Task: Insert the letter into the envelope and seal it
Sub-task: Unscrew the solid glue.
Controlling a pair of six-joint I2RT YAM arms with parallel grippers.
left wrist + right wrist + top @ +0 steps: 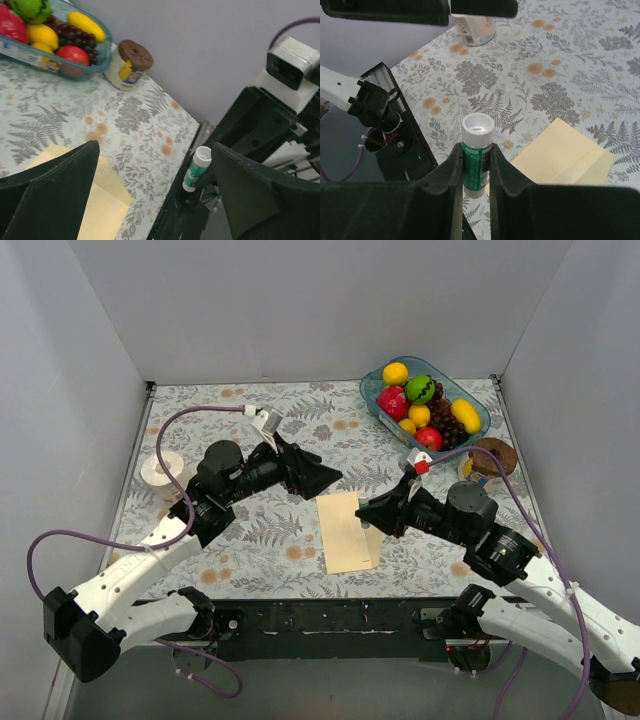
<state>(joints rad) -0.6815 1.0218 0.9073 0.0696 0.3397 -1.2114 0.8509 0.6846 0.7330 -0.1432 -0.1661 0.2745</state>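
So the right gripper [476, 155] has its jaws pinching a green-and-white glue stick [478, 150], held upright over the middle of the tabletop [250, 540]. The left gripper [318, 480] has its jaws spread wide with nothing between them, hovering at about 11 o'clock from the envelope [345, 540].

The envelope lies flat near the middle of the tabletop, a touch toward 5 o'clock in the top view, with the right jaws just beside its 3 o'clock edge. I can't spot the salmon letter anywhere, so my guess is it's already tucked inside. The right wrist view shows a fold line across the paper, but I can't tell if the flap is down or stuck. With glue in hand, I'd say we're at the sealing part: glue on the flap, then press it shut.

The surface is a pale cloth with a grey fern print and little orange flowers. A teal fruit tray [370, 390] sits at 1 o'clock, a brown-lidded jar [490, 457] at 3, and a white container [163, 472] at 9. Plain pale walls box in three sides.
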